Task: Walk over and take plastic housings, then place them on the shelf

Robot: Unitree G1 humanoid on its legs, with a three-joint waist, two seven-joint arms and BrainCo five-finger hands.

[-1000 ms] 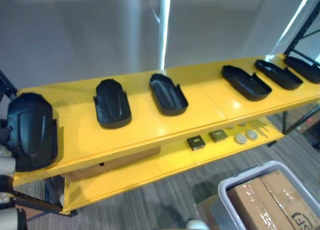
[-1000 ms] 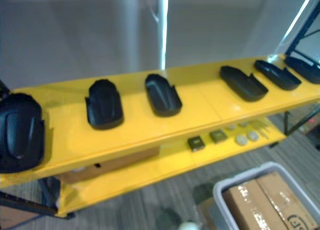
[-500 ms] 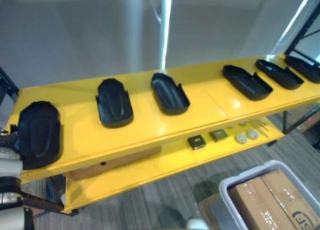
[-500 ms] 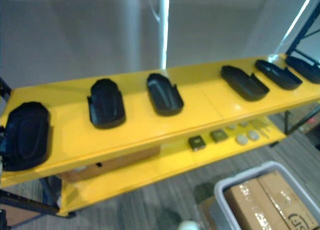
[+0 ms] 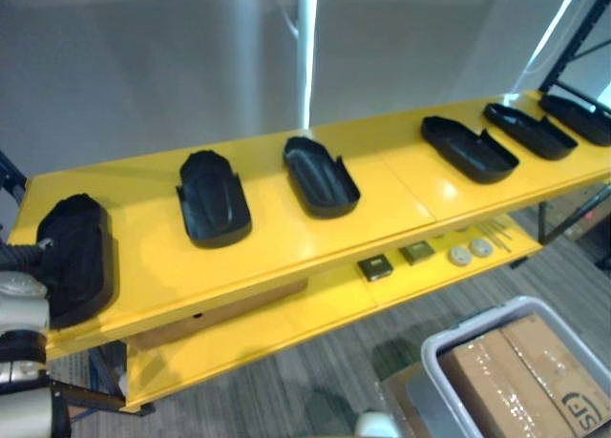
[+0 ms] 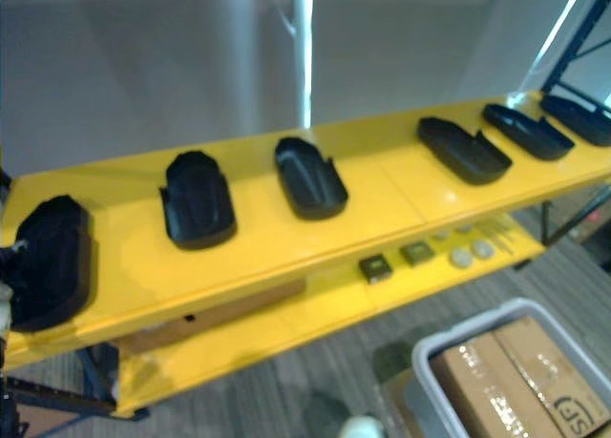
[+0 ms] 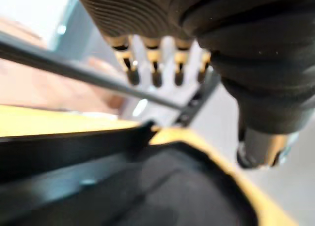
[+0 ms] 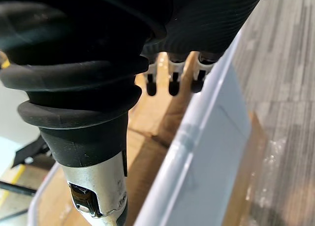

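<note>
Several black plastic housings lie in a row on the yellow top shelf [image 5: 382, 209]. The leftmost housing [image 5: 76, 257] rests flat at the shelf's left end, hollow side up. My left hand [image 7: 155, 58] hovers just off it with straight fingers that touch nothing; the housing [image 7: 172, 186] shows dark below them. Others lie at the middle left [image 5: 214, 198], the middle [image 5: 321, 177] and the right [image 5: 469, 148]. My right hand [image 8: 170, 73] hangs open and empty above a bin.
A lower yellow shelf [image 5: 315, 309] carries small square parts [image 5: 374, 267] and round discs [image 5: 460, 256]. A grey bin [image 5: 449, 347] with a cardboard box [image 5: 520, 376] stands on the floor at the lower right. A flat brown box [image 5: 220, 309] sits under the top shelf.
The leftmost housing, held up tilted a second ago, has come down flat onto the shelf's left end. My left hand has let go of it and opened. The view shifted slightly.
</note>
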